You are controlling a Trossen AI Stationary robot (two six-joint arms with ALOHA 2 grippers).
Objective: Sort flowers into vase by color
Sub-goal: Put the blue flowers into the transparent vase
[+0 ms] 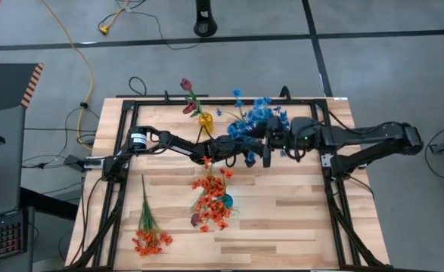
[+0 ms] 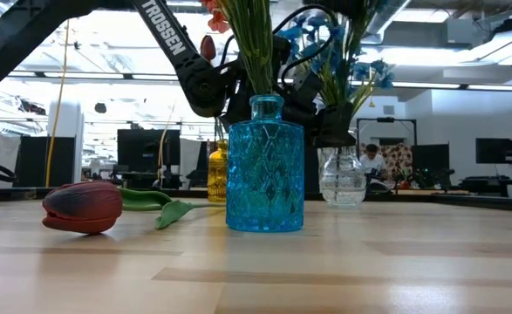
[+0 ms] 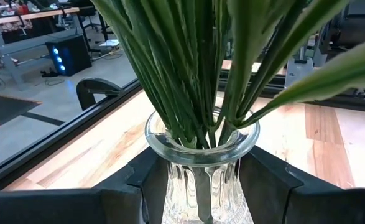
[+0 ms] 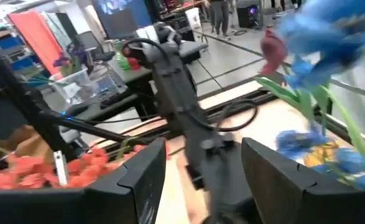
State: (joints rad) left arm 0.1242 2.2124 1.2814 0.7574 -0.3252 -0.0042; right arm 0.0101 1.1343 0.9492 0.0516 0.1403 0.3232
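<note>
A clear glass vase (image 3: 202, 163) holds blue blossom sprays (image 1: 253, 121) on green stems. It stands mid-table between my left gripper's (image 3: 204, 190) fingers. My right gripper (image 4: 204, 180) is open, at the near side of the blue blooms (image 4: 331, 37), and holds nothing. A blue glass vase (image 2: 265, 166) carries orange-red sprays (image 1: 212, 193). A yellow vase (image 1: 205, 119) at the far side holds a maroon bud. One orange-red spray (image 1: 150, 227) and one maroon bud (image 2: 83, 208) lie flat on the table. My left gripper pinches the clear vase just below its rim (image 3: 170, 180), with one finger (image 3: 146, 183) on each side. It comes in level from the table's left. The vase stands upright with its base (image 2: 343, 199) on the table.
A black metal frame (image 1: 123, 128) borders the wooden table top (image 1: 297, 219). The two arms meet close together at the centre, near the yellow vase. The blue vase stands near of them. Bare wood shows at the near right.
</note>
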